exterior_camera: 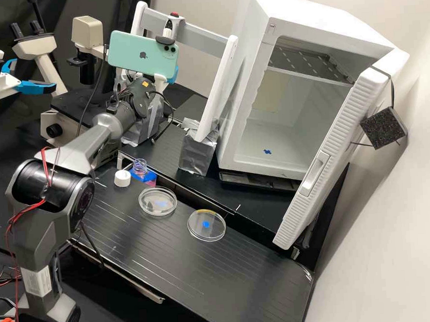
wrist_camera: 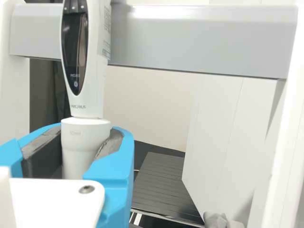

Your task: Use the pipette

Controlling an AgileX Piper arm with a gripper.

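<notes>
In the high view my gripper (exterior_camera: 174, 76) is mostly behind the phone on the wrist, at the rack. The white pipette (exterior_camera: 168, 31) stands upright there against the grey crossbar, its red top above the phone. From the wrist, the gripper (wrist_camera: 86, 137) has its blue fingers on both sides of the pipette (wrist_camera: 97, 80), with grey pads against the wide white collar below its dark display. The fingers hide the pipette's lower end. On the bench are an uncapped bottle (exterior_camera: 140, 168), a white cap (exterior_camera: 122, 178) and two clear dishes, one (exterior_camera: 157, 201) nearer the bottle, the other (exterior_camera: 207, 225) farther right.
The rack's white post (exterior_camera: 218, 90) stands on a foil-wrapped foot, right of the gripper. Beyond it is a white incubator (exterior_camera: 267, 143) with its door open. A microscope (exterior_camera: 52, 123) stands behind the forearm. The second arm's blue fingers show at the far left.
</notes>
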